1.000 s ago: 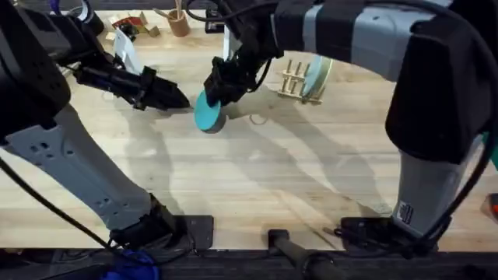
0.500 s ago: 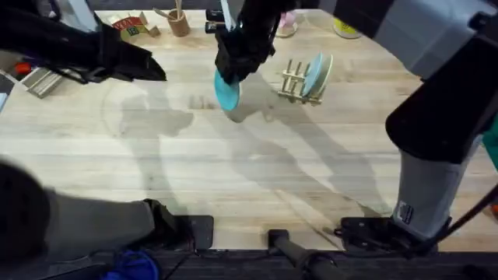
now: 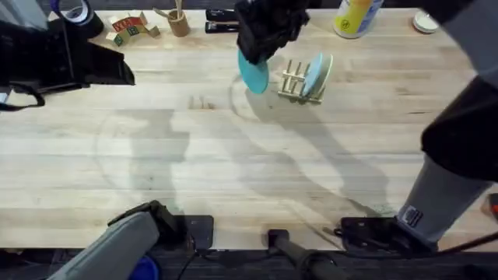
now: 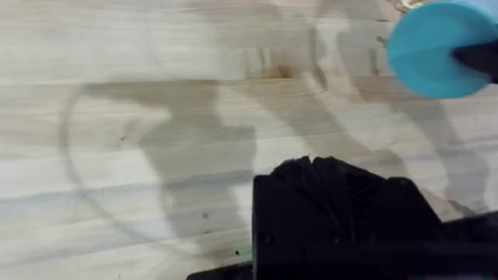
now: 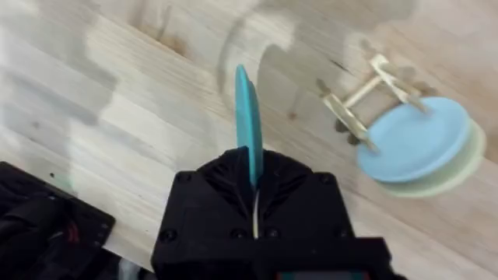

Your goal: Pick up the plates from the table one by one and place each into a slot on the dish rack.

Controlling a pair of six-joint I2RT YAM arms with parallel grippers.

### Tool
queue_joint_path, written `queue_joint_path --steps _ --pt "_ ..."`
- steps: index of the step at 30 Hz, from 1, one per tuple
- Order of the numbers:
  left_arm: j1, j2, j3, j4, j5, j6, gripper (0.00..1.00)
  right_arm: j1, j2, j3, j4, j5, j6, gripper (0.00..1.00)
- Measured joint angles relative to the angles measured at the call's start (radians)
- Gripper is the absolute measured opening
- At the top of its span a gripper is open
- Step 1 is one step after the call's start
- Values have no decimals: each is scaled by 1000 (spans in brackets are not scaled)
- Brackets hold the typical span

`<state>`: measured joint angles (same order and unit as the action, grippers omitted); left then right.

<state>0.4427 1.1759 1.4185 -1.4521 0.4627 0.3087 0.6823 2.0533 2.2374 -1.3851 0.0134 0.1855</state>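
Note:
My right gripper (image 3: pixel 259 54) is shut on the turquoise plate (image 3: pixel 254 76) and holds it on edge above the table (image 3: pixel 233 171), just left of the dish rack (image 3: pixel 293 81). In the right wrist view the plate (image 5: pixel 249 124) stands edge-on between my fingers, with the rack (image 5: pixel 359 97) beyond it. A pale blue plate (image 3: pixel 313 74) and a cream plate (image 3: pixel 324 71) stand upright in the rack's slots. My left gripper (image 3: pixel 123 72) hovers at the far left with its fingers together and nothing in them. The left wrist view shows the turquoise plate (image 4: pixel 436 48) far off.
Along the back edge are a dark tape roll (image 3: pixel 75 11), coloured blocks (image 3: pixel 128 26), a brown cup with sticks (image 3: pixel 179 22), black items (image 3: pixel 221 20), a yellow bottle (image 3: pixel 354 15) and a white dish (image 3: pixel 426 20). The right arm spans the table's right side.
The right gripper has lifted the turquoise plate off the table and carried it back and right, up to the rack. The left arm has drawn away to the left.

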Motion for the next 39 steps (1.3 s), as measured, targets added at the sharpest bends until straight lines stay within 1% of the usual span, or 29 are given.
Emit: queue_joint_path --steps 5,8,12,18,22,26,31,33,34,35,36,38,39 --pt "0 -26 0 -4 -40 -26 40 -6 -43 1 -46 51 -3 33" --pt "-15 -37 0 -6 -58 -33 40 -18 -61 1 -76 63 1 33" --pt "-64 -46 0 -12 -73 -37 41 -46 -88 1 -101 72 13 33" --pt "-144 -45 0 -11 -118 -51 41 -80 -129 1 -130 77 20 33" --pt "-178 -46 0 -12 -138 -54 41 -83 -158 1 -161 82 21 33" --pt "-187 -46 0 -11 -147 -55 54 -83 -187 1 -206 138 41 33" --pt "-187 -46 0 -11 -153 -55 116 -84 -217 1 -220 185 54 33" --pt "-187 -45 0 -11 -154 -55 168 -84 -227 1 -221 193 55 33" --pt "-187 -46 0 -10 -155 -55 289 -84 -229 2 -222 194 55 33" --pt "-188 -46 0 -11 -155 -55 442 -84 -231 3 -222 194 55 33" --pt "-188 -45 0 -10 -156 -55 615 -84 -232 3 -222 194 57 33" --pt "-188 -46 0 -10 -158 -55 909 -84 -232 4 -224 193 58 33" --pt "-188 -45 0 -10 -158 -58 972 -84 -232 4 -223 190 57 32"
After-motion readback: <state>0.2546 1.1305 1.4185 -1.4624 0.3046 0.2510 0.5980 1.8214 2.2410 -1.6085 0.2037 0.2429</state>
